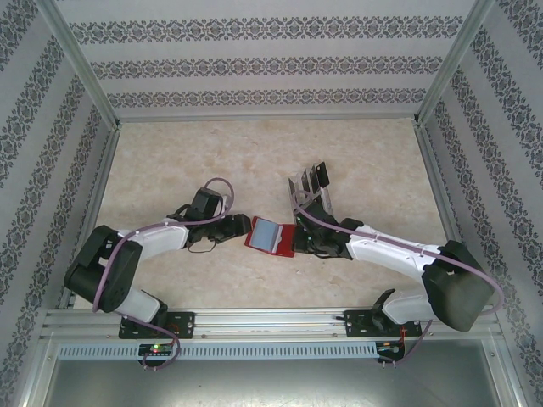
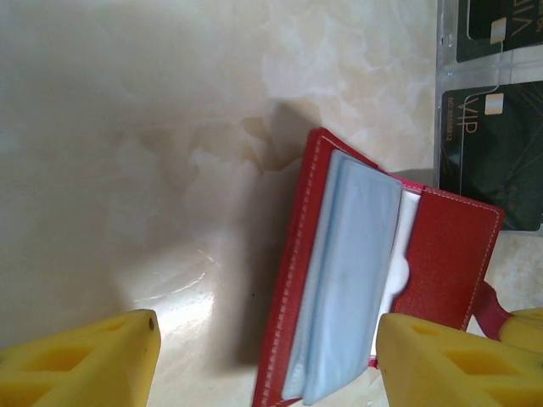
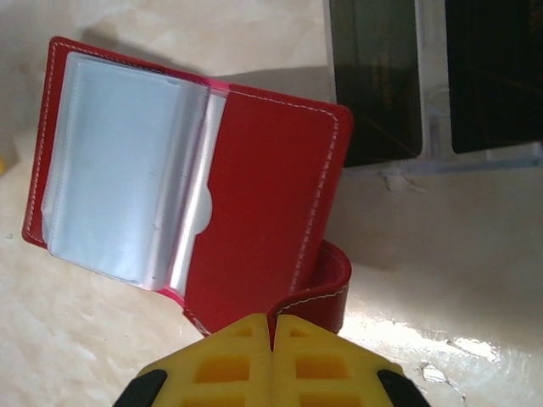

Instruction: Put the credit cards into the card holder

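The red card holder (image 1: 270,236) hangs open just above the table between my two grippers, its clear grey-blue sleeves (image 3: 127,170) facing up. My right gripper (image 3: 273,335) is shut on the holder's curled red snap tab (image 3: 327,288). My left gripper (image 2: 267,356) is open, its yellow fingers (image 2: 85,365) standing either side of the holder's (image 2: 450,254) left flap and sleeves without touching them. Dark credit cards (image 2: 492,153) stand in a clear rack just beyond the holder, and two of these cards (image 3: 377,76) show in the right wrist view.
The clear plastic slotted rack (image 1: 307,188) stands behind the right gripper (image 1: 297,242), close to the holder's far edge. Aluminium frame rails (image 1: 254,318) and patterned walls bound the marble-look table. Open tabletop lies to the left gripper's (image 1: 242,229) left and toward the back.
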Motion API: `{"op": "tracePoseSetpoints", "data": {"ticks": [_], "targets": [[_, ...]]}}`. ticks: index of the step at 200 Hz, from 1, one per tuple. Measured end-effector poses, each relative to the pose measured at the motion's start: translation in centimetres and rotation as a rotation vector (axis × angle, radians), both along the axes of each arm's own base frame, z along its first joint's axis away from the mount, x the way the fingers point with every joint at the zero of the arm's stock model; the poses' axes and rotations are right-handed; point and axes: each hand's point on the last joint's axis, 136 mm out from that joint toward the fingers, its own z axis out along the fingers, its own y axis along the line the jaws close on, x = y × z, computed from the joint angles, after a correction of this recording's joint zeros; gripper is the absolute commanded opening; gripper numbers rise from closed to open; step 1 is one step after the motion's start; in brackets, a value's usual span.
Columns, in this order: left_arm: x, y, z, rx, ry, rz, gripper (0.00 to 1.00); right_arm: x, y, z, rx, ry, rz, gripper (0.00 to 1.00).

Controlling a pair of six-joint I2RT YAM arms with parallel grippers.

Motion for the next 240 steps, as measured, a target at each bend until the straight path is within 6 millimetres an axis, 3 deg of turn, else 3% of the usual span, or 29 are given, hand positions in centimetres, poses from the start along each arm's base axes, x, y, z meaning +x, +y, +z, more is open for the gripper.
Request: {"op": "tracePoseSetpoints", "data": {"ticks": [53, 126, 193, 240], "targets": [[1.1, -1.9, 0.5, -0.1, -0.012, -0.023, 0.7, -0.1, -0.1, -0.5, 0.002, 0.005, -0.008, 0.0], [2.4, -3.6, 2.4, -0.235, -0.053, -0.013, 0.54, -0.6, -0.5, -1.8, -0.024, 0.031, -0.008, 0.0], [2.5, -2.9, 2.2, -0.181, -0.059, 0.004, 0.64, -0.8, -0.8, -2.4, -0.04, 0.047, -0.008, 0.0], [2.9, -2.1, 2.2, -0.072, -0.066, -0.023, 0.67, -2.4, -1.5, -3.8, -0.063, 0.073, 0.002, 0.0]]}}
